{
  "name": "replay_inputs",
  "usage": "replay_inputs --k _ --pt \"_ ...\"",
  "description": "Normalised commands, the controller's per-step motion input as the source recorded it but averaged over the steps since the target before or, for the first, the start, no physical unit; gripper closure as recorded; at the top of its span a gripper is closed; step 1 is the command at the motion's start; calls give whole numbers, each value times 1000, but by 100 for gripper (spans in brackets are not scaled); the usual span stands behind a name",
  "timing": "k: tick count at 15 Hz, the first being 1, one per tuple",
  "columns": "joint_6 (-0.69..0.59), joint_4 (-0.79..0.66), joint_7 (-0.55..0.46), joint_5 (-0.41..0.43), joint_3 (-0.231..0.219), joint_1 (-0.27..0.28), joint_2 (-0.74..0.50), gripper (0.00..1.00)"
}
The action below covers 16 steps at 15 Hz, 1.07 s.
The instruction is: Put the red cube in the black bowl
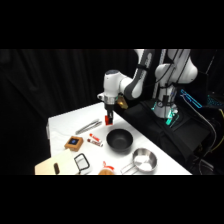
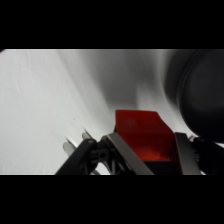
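Red cube [image 2: 142, 135] in pincer [image 2: 147, 150], beside black bowl [image 2: 197, 90] rim.

White table [image 1: 62, 122] carries black bowl [image 1: 119, 140], tongs [image 1: 88, 127], metal cup [image 1: 143, 160].

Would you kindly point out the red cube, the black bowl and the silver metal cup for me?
red cube [image 2: 142, 134]: wrist view, on its front face between the claw's fingers.
black bowl [image 1: 119, 139]: side view, inside its dark hollow.
silver metal cup [image 1: 144, 159]: side view, on its shiny inside.
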Motion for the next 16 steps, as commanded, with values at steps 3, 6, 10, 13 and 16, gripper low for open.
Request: replay_inputs --k 3,6,10,13,16 --pt "-347 -15 182 -264 163 -77 -356 74" --pt "-370 -22 187 -240 237 -103 -366 74" --pt "-284 -24 82 -86 282 -130 -290 74" --pt "-187 -37 42 -2 266 -99 -230 74" --pt "-60 -52 -45 97 231 -69 -166 74"
